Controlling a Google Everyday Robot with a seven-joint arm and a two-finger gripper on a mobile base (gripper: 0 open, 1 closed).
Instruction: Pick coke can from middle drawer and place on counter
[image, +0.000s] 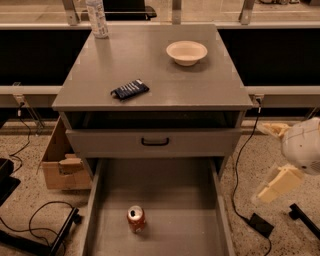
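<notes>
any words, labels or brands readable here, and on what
Nothing can be read.
The coke can in the middle drawer: pale markings, blurred.
The bottle on the counter: label blurred.
The dark packet on the counter: print blurred.
The gripper, low at right beside the drawer: no text visible.

Cream gripper (277, 184) at right, below rounded white arm (301, 146).

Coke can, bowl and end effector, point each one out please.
coke can (136, 219), camera view, on its red side.
bowl (186, 52), camera view, on its inner base.
end effector (275, 186), camera view, right of the drawer (165, 185), on its cream body.
</notes>
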